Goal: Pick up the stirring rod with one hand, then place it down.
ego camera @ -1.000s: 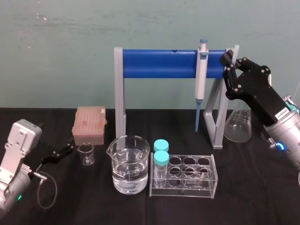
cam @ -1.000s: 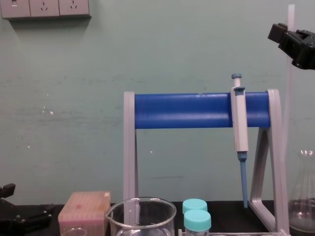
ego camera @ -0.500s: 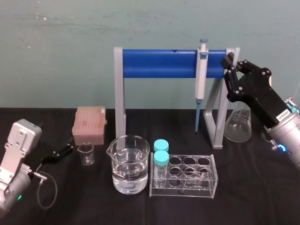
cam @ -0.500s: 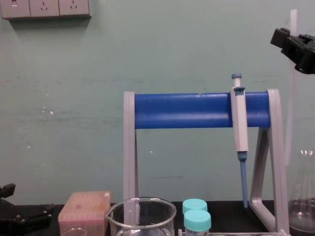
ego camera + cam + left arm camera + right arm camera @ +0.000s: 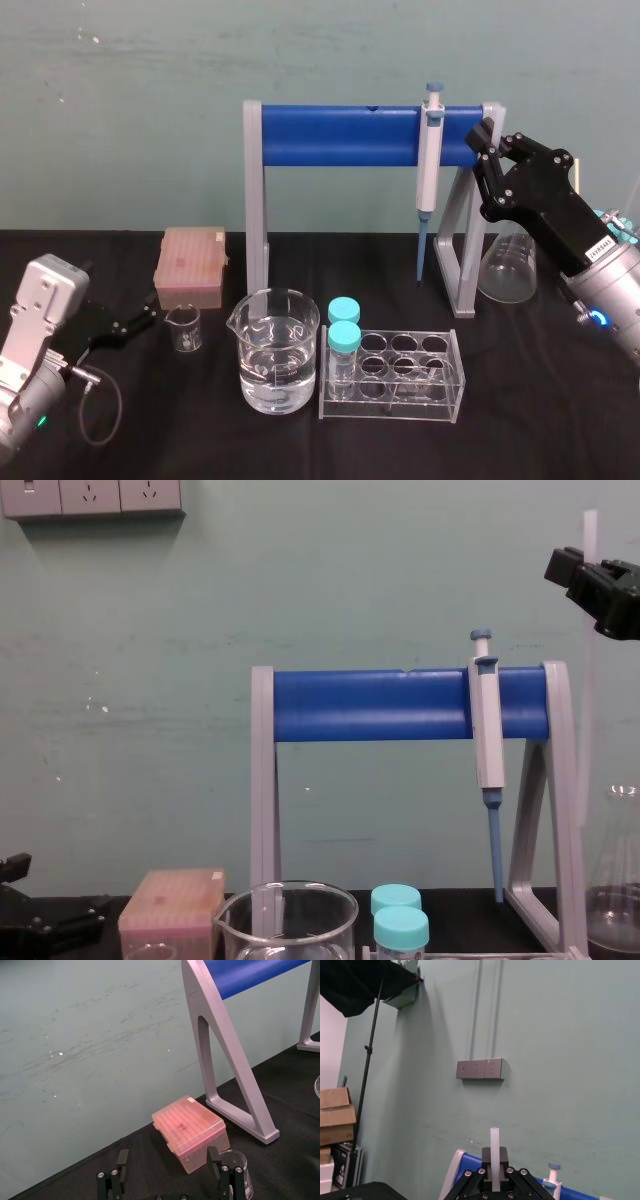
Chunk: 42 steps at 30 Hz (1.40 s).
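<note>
Gripping upright stirring rod [image 5: 589,700]: right pincer [image 5: 495,1170] raised (arm label [image 5: 600,243] unreadable); left pincer [image 5: 135,325] parked low, jaws apart.

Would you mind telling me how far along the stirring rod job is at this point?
Pick-up looks done: the right gripper is shut on the stirring rod, holding it upright in the air by the right leg of the pipette stand. Left to do: set it down on the black table and release. The left gripper sits open, low at the left.
</note>
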Motion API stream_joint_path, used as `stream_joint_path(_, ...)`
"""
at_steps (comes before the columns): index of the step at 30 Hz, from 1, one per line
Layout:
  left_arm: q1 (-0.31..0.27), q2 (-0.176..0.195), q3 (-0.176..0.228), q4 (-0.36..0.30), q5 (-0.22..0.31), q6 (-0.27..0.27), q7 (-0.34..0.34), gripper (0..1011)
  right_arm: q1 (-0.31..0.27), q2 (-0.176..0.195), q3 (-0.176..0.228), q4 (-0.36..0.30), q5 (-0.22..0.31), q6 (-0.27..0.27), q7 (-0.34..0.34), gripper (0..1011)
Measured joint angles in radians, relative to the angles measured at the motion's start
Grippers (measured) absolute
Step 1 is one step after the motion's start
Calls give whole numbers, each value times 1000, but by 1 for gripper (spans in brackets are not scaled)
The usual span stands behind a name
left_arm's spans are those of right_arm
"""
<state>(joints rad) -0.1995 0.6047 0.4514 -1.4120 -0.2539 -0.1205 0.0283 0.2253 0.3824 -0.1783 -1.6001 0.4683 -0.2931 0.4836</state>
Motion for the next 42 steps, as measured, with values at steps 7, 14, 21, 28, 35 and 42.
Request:
stream_joint_path(7,0,0,0,0,0,0,0,1000,3,0,-3,4,-1,2,2,69)
stream_joint_path(14,0,0,0,0,0,0,0,1000,3,0,-6,6,-5,5,2,69)
stream_joint_path(21,0,0,0,0,0,0,0,1000,2,1,-6,6,-6,7,0,69)
stream_joint_path(28,0,0,0,0,0,0,0,1000,0,1,-5,7,-7,7,-2,69)
stream_joint_path(35,0,0,0,0,0,0,0,1000,0,2,-4,7,-6,8,-2,69)
stream_joint_path(42,0,0,0,0,0,0,0,1000,-2,2,-5,7,-5,8,-1,69)
